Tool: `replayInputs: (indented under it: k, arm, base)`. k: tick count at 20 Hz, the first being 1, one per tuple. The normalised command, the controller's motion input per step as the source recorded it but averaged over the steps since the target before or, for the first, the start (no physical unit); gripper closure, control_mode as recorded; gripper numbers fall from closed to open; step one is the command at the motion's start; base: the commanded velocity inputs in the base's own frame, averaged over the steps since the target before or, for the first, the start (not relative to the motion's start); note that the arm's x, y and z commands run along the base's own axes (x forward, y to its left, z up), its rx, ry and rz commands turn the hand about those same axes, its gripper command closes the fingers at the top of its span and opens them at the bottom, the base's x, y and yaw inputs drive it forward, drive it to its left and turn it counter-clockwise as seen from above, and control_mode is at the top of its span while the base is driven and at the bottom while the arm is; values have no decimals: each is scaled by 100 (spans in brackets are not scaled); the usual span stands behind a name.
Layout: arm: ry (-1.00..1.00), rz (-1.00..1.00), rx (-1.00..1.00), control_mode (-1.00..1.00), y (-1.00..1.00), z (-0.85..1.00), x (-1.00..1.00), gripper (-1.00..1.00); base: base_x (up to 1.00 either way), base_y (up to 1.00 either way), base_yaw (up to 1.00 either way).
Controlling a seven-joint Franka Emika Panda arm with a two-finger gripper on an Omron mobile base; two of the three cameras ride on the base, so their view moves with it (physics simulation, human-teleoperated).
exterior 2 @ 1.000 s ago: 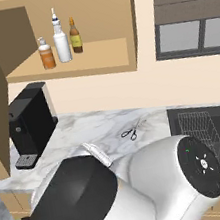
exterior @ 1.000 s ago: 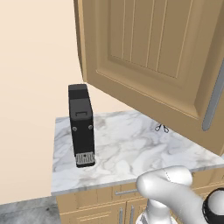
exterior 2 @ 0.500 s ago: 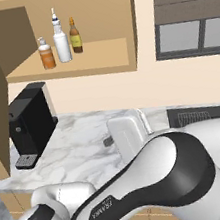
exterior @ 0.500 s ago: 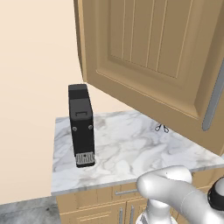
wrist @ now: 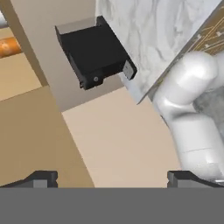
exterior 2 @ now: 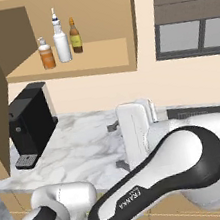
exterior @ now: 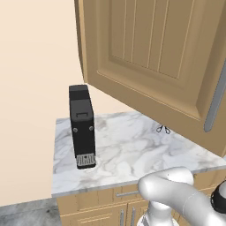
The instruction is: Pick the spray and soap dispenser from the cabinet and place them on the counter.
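On the open cabinet's shelf (exterior 2: 74,67) the white spray (exterior 2: 61,40) stands upright. The shorter orange soap dispenser (exterior 2: 47,55) stands just left of it. The soap dispenser (wrist: 8,46) also shows as an orange shape at the left edge of the hand view. The cabinet door (exterior: 154,62) hangs open over the marble counter (exterior: 132,150) (exterior 2: 83,147). My gripper (exterior 2: 117,146) (wrist: 114,177) hovers above the counter, well below and right of the shelf. It points left, open, with nothing between its fingers.
A black coffee machine (exterior 2: 31,125) (exterior: 82,126) (wrist: 94,52) stands at the counter's left end. A brown bottle (exterior 2: 75,36) stands right of the spray. Small scissors (exterior: 163,129) lie near the back wall. The door's grey bar handle (exterior: 216,101) juts out. A window (exterior 2: 191,37) sits at the right.
The arm has swung up: a second ago its elbow covered the lower right base view; now the hand stands above the counter, shifted slightly right since half a second ago. The bottles have not moved.
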Motion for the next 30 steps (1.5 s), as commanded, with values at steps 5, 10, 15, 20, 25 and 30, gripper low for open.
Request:
replayInputs:
  k: [5, 10, 15, 20, 25, 30]
  arm:
    - [10, 6, 24, -100, 14, 10, 25, -100]
    - [4, 5, 15, -100, 22, 19, 13, -100]
    - [12, 16, 7, -100, 47, 22, 0, -100]
    - [15, 20, 4, -100, 46, 21, 0, -100]
    - [16, 21, 9, -100, 36, 30, -9, -100]
    - [12, 20, 6, -100, 42, 17, -16, -100]
  base:
    - [0, 0, 0]
    - [0, 0, 0]
    - [0, 0, 0]
    - [0, 0, 0]
    - [0, 0, 0]
    - [0, 0, 0]
